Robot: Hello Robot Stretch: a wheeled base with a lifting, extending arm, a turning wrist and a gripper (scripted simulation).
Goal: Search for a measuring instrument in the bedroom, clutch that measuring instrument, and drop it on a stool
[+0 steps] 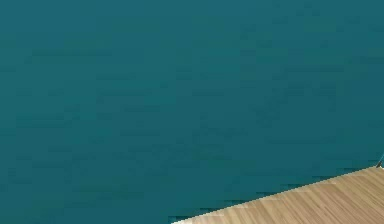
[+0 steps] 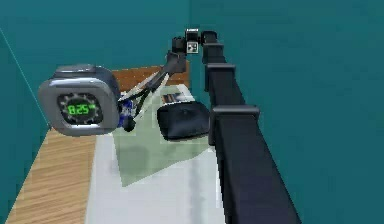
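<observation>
in the arm side view a black rounded object (image 2: 182,122) lies on a white surface (image 2: 170,195), just beside the dark arm (image 2: 236,130). a small blue thing (image 2: 125,120) sits near the fingers; i cannot tell what it is.

the arm runs up the picture to 2 white marker squares (image 2: 190,43), and the gripper (image 2: 133,108) reaches down toward the picture's left from there. at its far end hangs a grey digital alarm clock (image 2: 78,100), tilted and clear of the surfaces below, so the gripper holds it. the state of the jaws cannot be told.

the white surface ends at a straight edge on its left. there wooden boards (image 2: 58,170) begin and run back to the teal wall (image 2: 310,90). in the forward view the wall ahead (image 1: 150,90), also teal, meets a wedge of wooden floor (image 1: 320,200) at the lower right.

the clock's dark face shows green digits, which i cannot read for certain.
</observation>
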